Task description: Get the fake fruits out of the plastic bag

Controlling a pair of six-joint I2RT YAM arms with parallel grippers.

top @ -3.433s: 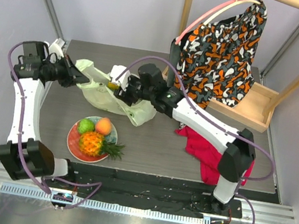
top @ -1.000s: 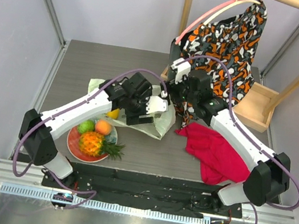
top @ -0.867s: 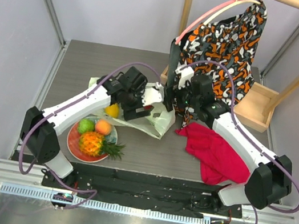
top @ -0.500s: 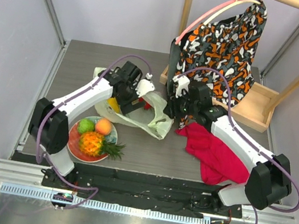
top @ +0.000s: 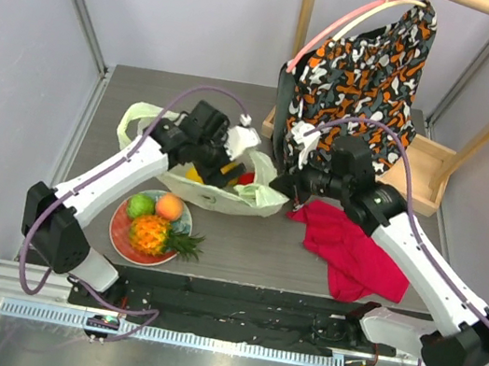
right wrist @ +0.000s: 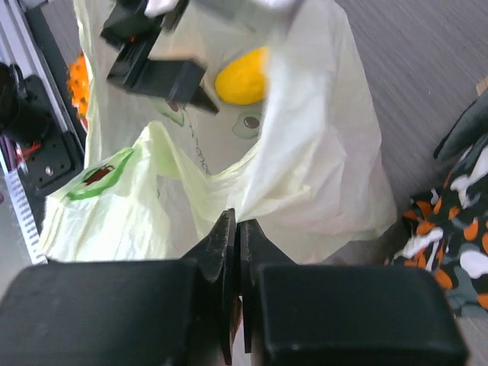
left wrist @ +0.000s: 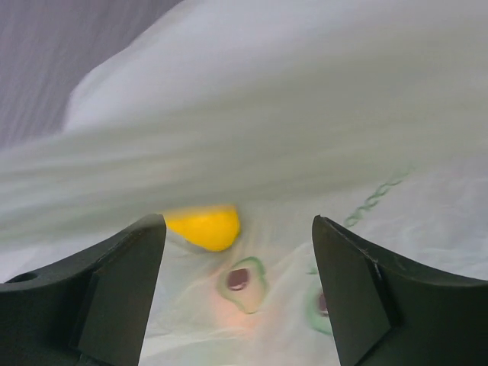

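Observation:
The plastic bag [top: 214,195] lies crumpled at mid-table, its mouth held up and open. My right gripper [top: 276,187] is shut on the bag's right rim; in the right wrist view the film is pinched between the closed jaws [right wrist: 238,223]. My left gripper [top: 229,165] is open inside the bag's mouth. In the left wrist view a yellow fruit [left wrist: 206,227] lies just beyond its spread fingers [left wrist: 114,282]. That yellow fruit [top: 194,174] and a red piece [top: 245,178] are in the bag. A green fruit [top: 139,206], a peach [top: 169,205] and a pineapple [top: 152,235] sit on the plate [top: 120,242].
A red cloth [top: 356,250] lies right of the bag under my right arm. A patterned garment [top: 357,80] hangs on a wooden rack [top: 413,170] at the back right. One bag handle loop [top: 132,121] stretches out to the left.
My right gripper has shut on the bag's rim and drawn it to the right. The left gripper has moved back into the opened mouth, and the bag has spread wider.

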